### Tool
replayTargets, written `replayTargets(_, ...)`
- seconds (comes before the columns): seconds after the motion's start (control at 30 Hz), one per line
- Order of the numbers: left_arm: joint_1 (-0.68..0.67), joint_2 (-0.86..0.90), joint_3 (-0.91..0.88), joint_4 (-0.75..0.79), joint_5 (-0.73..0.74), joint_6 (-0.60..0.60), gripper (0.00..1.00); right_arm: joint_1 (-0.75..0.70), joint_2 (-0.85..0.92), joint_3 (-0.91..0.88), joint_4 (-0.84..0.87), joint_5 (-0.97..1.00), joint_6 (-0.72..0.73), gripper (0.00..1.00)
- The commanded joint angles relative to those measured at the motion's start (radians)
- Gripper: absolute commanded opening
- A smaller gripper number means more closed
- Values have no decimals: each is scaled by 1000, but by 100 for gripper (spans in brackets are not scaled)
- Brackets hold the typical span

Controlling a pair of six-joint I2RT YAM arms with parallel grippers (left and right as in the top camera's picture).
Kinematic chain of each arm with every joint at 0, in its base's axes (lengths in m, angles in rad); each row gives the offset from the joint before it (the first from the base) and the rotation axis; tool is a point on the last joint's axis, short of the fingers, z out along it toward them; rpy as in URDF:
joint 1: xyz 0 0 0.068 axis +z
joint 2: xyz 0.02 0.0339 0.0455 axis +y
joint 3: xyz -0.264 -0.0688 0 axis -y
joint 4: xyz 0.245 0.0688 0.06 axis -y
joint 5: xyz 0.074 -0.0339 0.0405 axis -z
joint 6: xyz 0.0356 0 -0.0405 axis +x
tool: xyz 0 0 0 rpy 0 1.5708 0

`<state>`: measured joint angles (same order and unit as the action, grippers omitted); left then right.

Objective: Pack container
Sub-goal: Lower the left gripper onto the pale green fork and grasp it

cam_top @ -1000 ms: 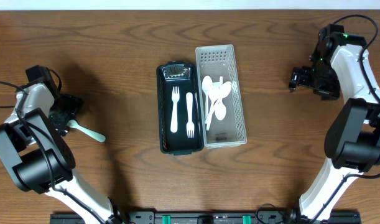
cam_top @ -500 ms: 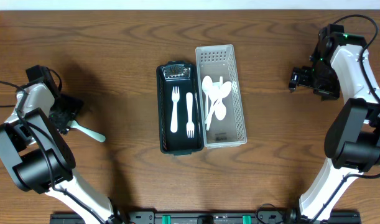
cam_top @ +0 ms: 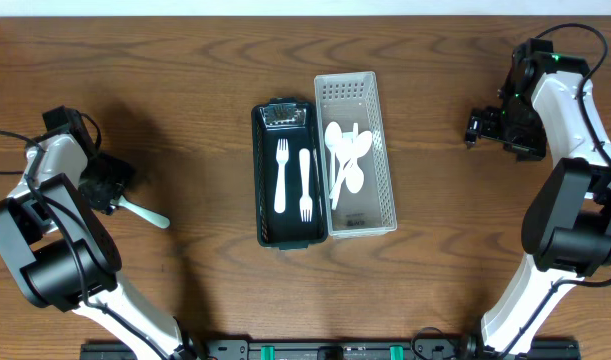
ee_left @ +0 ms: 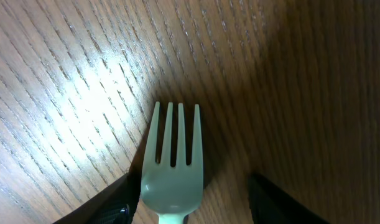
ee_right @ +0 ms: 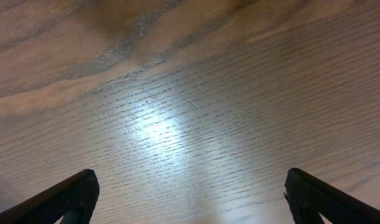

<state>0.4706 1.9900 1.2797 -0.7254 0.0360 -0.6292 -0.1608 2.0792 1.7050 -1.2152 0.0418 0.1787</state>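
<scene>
A pale fork (ee_left: 172, 168) lies on the wood table at the far left, tines pointing away from my left gripper (ee_left: 190, 210). That gripper straddles the fork's head. Its left finger (ee_left: 112, 205) is at the fork's edge and its right finger (ee_left: 280, 202) stands apart from it, so the jaws are open. From overhead, the fork's handle (cam_top: 147, 214) sticks out to the lower right of the left gripper (cam_top: 103, 190). The black container (cam_top: 258, 180) at centre holds two white forks (cam_top: 282, 175). My right gripper (cam_top: 472, 128) hangs wide open over bare wood at the far right.
A white perforated basket (cam_top: 390, 180) with several white spoons (cam_top: 347, 155) stands against the black container's right side. Both arm bases sit along the table's front edge. A cable runs along the left edge.
My left gripper's jaws have drawn closer together around the fork's head. The fork, the containers and the right arm stay where they were.
</scene>
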Motion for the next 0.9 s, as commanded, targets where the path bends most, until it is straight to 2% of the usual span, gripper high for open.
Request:
replayTargets(0.0,2,51,-29,-15,-19,8,58,-2,-7,10,-3,7,8,98)
replayTargets(0.2,2,51,-29,-7,-21,8,53,-2,-7,10,-9,6,9,96)
replayTargets(0.57,2,51,-29,31,-29,8,53,-2,-7,10,-17,7,30,95)
replayTargets(0.87,2,51,-29,40,-29,9,42,-2,-7,10,-19,7,31,95)
